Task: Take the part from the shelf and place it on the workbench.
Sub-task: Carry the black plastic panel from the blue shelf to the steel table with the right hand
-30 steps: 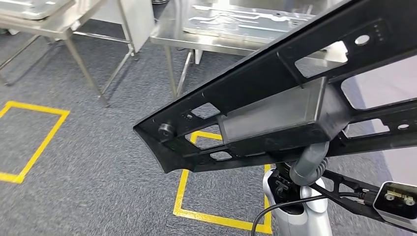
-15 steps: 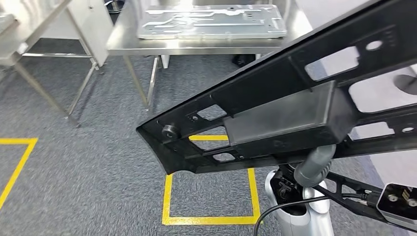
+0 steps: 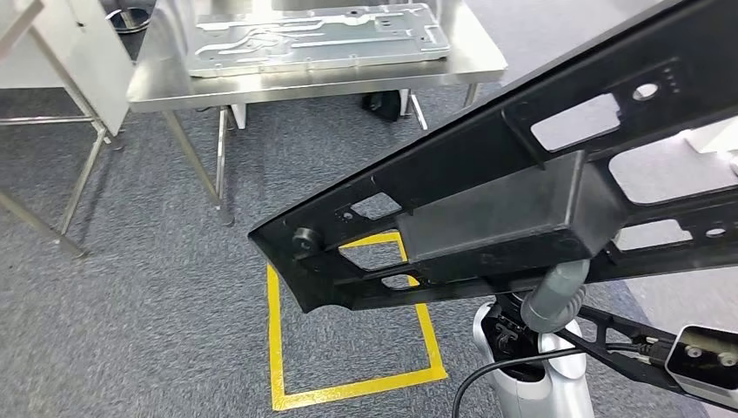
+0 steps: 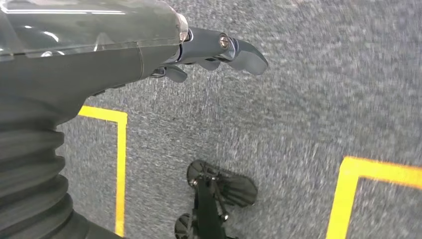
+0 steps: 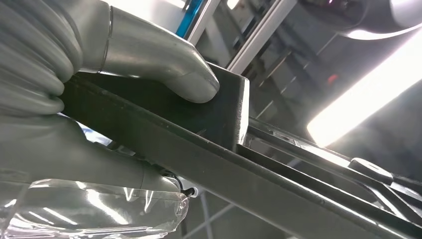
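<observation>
A long black plastic part (image 3: pixel 522 192) with cut-outs and a boxy middle section slants across the head view, carried above the floor. My right hand (image 3: pixel 555 296) grips it from underneath at the boxy section. In the right wrist view the thumb (image 5: pixel 164 64) presses on the part (image 5: pixel 224 154), with the fingers wrapped round its other side. The steel workbench (image 3: pixel 322 85) stands ahead at the upper left, with a flat silver metal plate (image 3: pixel 313 37) lying on it. My left hand (image 4: pixel 209 50) hangs over the grey carpet, fingers loosely out, holding nothing.
A yellow taped square (image 3: pixel 274 348) marks the carpet just in front of me, below the part. A second steel table frame (image 3: pixel 87 148) stands at the far left. A dark object lies under the workbench.
The whole view has swung: the workbench and yellow square slid leftward in the picture, so the camera turned. The part stays in my right hand in the same pose.
</observation>
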You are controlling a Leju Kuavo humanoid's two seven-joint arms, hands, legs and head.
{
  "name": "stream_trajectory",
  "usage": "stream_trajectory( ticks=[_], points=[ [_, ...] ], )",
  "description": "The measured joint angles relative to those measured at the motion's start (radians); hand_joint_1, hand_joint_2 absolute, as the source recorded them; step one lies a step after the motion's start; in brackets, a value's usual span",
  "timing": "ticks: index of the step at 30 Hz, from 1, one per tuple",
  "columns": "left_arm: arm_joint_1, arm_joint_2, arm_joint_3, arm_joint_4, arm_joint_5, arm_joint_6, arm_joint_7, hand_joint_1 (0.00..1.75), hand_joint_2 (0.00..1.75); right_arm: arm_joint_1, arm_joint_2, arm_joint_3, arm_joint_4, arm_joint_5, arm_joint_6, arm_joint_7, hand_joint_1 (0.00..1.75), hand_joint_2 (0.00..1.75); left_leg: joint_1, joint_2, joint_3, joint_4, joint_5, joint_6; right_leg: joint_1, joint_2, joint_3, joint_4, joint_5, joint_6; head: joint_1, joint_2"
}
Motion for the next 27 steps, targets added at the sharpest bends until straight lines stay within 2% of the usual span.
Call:
stream_trajectory(
  ticks=[1,2,4,5,7,9,10,11,13,14,15,16,18,19,20,21,23,25,27],
  points=[
    [-0.001,0.000,0.000,0.000,0.000,-0.003,-0.001,0.00,1.75,0.001,-0.002,0.000,0.002,0.002,-0.004,-0.001,1.75,1.75,0.000,0.006,0.002,0.000,-0.001,-0.002,-0.001,-0.002,0.020,-0.036,0.027,-0.002,0.000,0.000],
    [-0.003,0.000,0.000,0.000,-0.001,-0.005,-0.002,0.00,1.75,0.001,-0.002,-0.001,0.003,0.005,-0.007,-0.003,1.75,1.75,0.000,0.009,0.004,0.000,-0.003,-0.004,0.000,-0.005,0.057,-0.105,0.062,-0.006,0.000,0.000],
    [-0.006,0.000,0.000,0.000,-0.001,-0.010,-0.006,0.00,1.75,0.000,-0.004,-0.001,0.003,0.007,-0.010,-0.008,1.75,1.75,-0.003,0.012,0.008,0.001,-0.008,-0.011,0.006,-0.017,0.126,-0.235,0.102,-0.017,0.000,0.000],
    [-0.006,0.000,0.000,0.000,-0.001,-0.012,-0.008,0.00,1.75,0.000,-0.004,-0.001,0.003,0.008,-0.011,-0.010,1.75,1.75,-0.004,0.013,0.008,0.000,-0.011,-0.017,0.011,-0.021,0.142,-0.267,0.104,-0.023,0.000,0.000],
    [-0.007,0.001,0.000,0.000,-0.002,-0.015,-0.012,0.00,1.75,0.001,-0.005,-0.003,0.003,0.011,-0.011,-0.015,1.75,1.75,-0.004,0.017,0.013,-0.004,-0.017,-0.028,0.016,-0.020,0.147,-0.280,0.097,-0.032,0.000,0.000],
    [-0.009,0.003,-0.001,0.000,-0.003,-0.018,-0.016,0.00,1.75,0.003,-0.006,-0.005,0.001,0.015,-0.012,-0.019,1.75,1.75,-0.003,0.015,0.016,0.007,-0.028,-0.038,0.010,-0.014,0.161,-0.290,0.094,-0.044,0.000,0.000],
    [-0.009,0.003,-0.001,0.000,-0.003,-0.019,-0.017,0.00,1.75,0.003,-0.006,-0.005,0.000,0.015,-0.012,-0.020,1.75,1.75,-0.003,0.010,0.005,0.037,-0.043,-0.041,0.007,-0.011,0.170,-0.295,0.093,-0.050,0.000,0.000],
    [-0.009,0.004,-0.001,0.000,-0.004,-0.020,-0.018,0.00,1.75,0.003,-0.006,-0.005,-0.001,0.016,-0.012,-0.021,1.75,1.75,-0.001,0.002,-0.020,0.090,-0.064,-0.043,0.005,-0.009,0.180,-0.299,0.091,-0.055,0.000,0.000],
    [-0.005,0.005,-0.001,0.000,-0.005,-0.021,-0.018,0.00,1.75,0.004,-0.006,-0.005,-0.002,0.017,-0.012,-0.022,1.75,1.75,-0.001,-0.011,-0.102,0.230,-0.110,-0.045,0.007,-0.004,0.193,-0.300,0.081,-0.062,0.000,0.000],
    [-0.003,0.007,-0.001,0.000,-0.005,-0.021,-0.018,0.00,1.75,0.006,-0.006,-0.005,-0.002,0.018,-0.012,-0.022,1.75,1.75,-0.001,-0.013,-0.138,0.279,-0.115,-0.046,0.008,0.001,0.200,-0.299,0.075,-0.063,0.000,0.000],
    [0.000,0.008,-0.001,0.000,-0.005,-0.021,-0.018,0.00,1.75,0.008,-0.006,-0.005,-0.002,0.020,-0.013,-0.022,1.75,1.75,-0.001,-0.015,-0.160,0.294,-0.099,-0.046,0.009,0.007,0.209,-0.299,0.067,-0.063,0.000,0.000],
    [0.001,0.008,-0.001,0.000,-0.005,-0.021,-0.018,0.00,1.75,0.010,-0.006,-0.005,-0.002,0.023,-0.013,-0.022,1.75,1.75,-0.002,-0.015,-0.161,0.267,-0.061,-0.043,0.010,0.012,0.220,-0.299,0.059,-0.062,0.000,0.000],
    [0.002,0.010,-0.001,0.000,-0.005,-0.022,-0.019,0.00,1.75,0.011,-0.006,-0.005,-0.001,0.026,-0.013,-0.021,1.75,1.75,-0.005,-0.018,-0.121,0.137,0.034,-0.032,0.011,0.017,0.246,-0.299,0.039,-0.058,0.000,0.000],
    [0.002,0.011,-0.001,0.000,-0.005,-0.022,-0.019,0.00,1.75,0.011,-0.006,-0.005,-0.001,0.026,-0.014,-0.021,1.75,1.75,-0.008,-0.020,-0.097,0.074,0.060,-0.027,0.013,0.020,0.254,-0.299,0.029,-0.054,0.000,0.000],
    [0.001,0.013,-0.001,0.000,-0.005,-0.022,-0.020,0.00,1.75,0.011,-0.006,-0.005,-0.001,0.026,-0.014,-0.022,1.75,1.75,-0.011,-0.022,-0.080,0.034,0.069,-0.022,0.013,0.021,0.260,-0.301,0.022,-0.049,0.000,0.000],
    [0.002,0.014,-0.002,0.000,-0.005,-0.021,-0.021,0.00,1.75,0.011,-0.006,-0.005,-0.001,0.026,-0.014,-0.022,1.75,1.75,-0.013,-0.023,-0.070,0.014,0.064,-0.017,0.013,0.023,0.263,-0.301,0.019,-0.043,0.000,0.000],
    [0.001,0.014,-0.001,0.000,-0.005,-0.021,-0.022,0.00,1.75,0.011,-0.006,-0.005,-0.001,0.026,-0.015,-0.021,1.75,1.75,-0.012,-0.022,-0.057,-0.001,0.053,-0.009,0.013,0.023,0.268,-0.296,0.021,-0.030,0.000,0.000],
    [0.001,0.013,-0.001,0.000,-0.005,-0.021,-0.025,0.00,1.75,0.009,-0.006,-0.006,-0.002,0.025,-0.016,-0.021,1.75,1.75,-0.007,-0.024,-0.039,-0.011,0.047,-0.001,0.013,0.016,0.253,-0.256,0.019,-0.022,0.000,0.000],
    [0.000,0.013,-0.001,0.000,-0.005,-0.021,-0.026,0.00,1.75,0.007,-0.006,-0.006,-0.002,0.025,-0.016,-0.022,1.75,1.75,-0.005,-0.024,-0.028,-0.016,0.043,0.004,0.012,0.010,0.233,-0.216,0.012,-0.018,0.000,0.000]
  ],
)
